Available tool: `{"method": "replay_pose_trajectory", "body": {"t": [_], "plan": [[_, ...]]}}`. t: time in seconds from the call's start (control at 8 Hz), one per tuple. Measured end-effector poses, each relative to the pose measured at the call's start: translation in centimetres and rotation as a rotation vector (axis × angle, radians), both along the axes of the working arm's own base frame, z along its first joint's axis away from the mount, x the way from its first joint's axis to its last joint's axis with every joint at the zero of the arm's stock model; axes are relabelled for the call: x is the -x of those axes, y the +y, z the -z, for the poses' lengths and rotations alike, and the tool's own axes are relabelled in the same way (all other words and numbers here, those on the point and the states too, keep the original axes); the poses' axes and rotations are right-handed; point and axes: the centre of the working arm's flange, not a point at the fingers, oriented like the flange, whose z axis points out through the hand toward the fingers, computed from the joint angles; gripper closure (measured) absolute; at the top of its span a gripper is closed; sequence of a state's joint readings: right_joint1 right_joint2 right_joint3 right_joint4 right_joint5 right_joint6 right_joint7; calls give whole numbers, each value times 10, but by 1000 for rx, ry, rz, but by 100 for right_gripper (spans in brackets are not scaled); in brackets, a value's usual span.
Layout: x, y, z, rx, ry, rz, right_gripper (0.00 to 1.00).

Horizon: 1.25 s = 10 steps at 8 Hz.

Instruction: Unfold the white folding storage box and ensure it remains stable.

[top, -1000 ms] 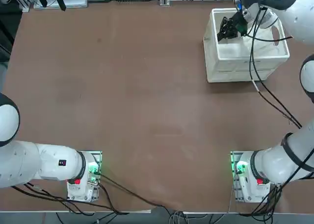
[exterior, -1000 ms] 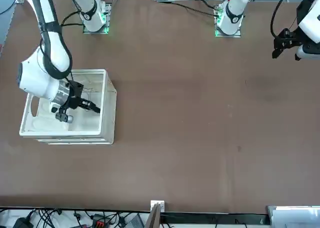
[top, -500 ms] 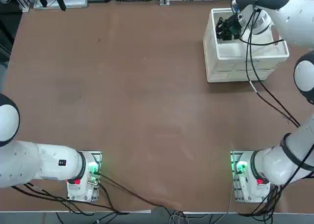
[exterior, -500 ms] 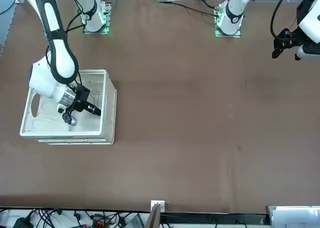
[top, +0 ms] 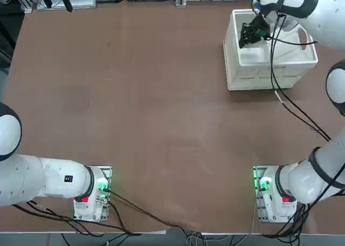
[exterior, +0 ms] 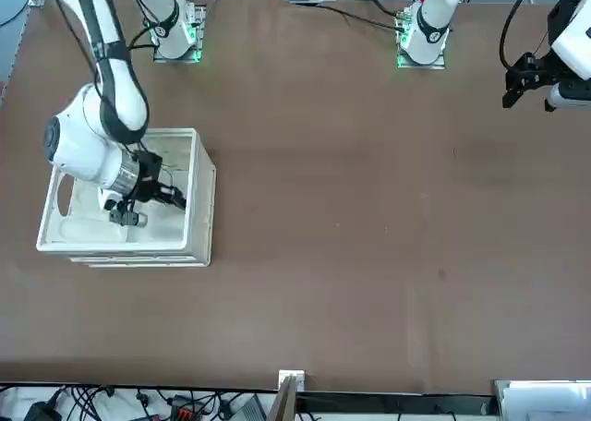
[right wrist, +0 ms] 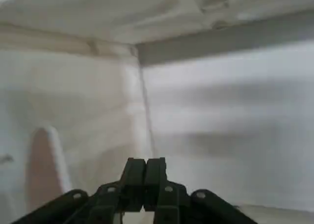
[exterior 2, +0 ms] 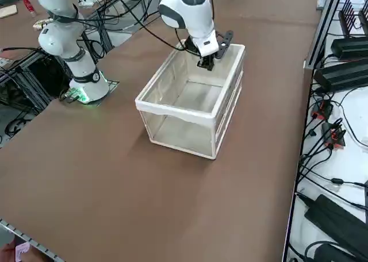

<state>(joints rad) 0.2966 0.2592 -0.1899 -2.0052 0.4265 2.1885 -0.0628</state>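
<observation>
Box, off-white rectangular plastic, unfolded upright on brown desk.
Right claw: clenched, empty, inside box; arm slightly shifted, box unmoved, suggesting stability.

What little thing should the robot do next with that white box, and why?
Probably a gentle press of the shut black right gripper against an inner wall, to check that it holds. The off-white rectangular plastic crate already stands open on the brown table, its walls raised, and the gripper is over its inside, so a light test seems the sensible way to make sure it is stable.
</observation>
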Motion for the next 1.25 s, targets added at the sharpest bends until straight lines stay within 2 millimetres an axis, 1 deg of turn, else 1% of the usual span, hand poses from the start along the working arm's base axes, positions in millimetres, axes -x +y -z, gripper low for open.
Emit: {"method": "replay_pose_trajectory", "body": {"t": [0.25, 0.38, 0.5, 0.62, 1.0, 1.12, 1.25], "plan": [[7, -51, -9, 192, 51, -73, 99], [8, -73, -8, 268, 63, -91, 99], [10, -91, -5, 339, 78, -99, 99], [12, -104, 2, 400, 98, -89, 99], [14, -135, 21, 550, 144, -68, 99], [15, -147, 28, 581, 149, -64, 99], [16, -164, 34, 603, 154, -58, 99]]}}
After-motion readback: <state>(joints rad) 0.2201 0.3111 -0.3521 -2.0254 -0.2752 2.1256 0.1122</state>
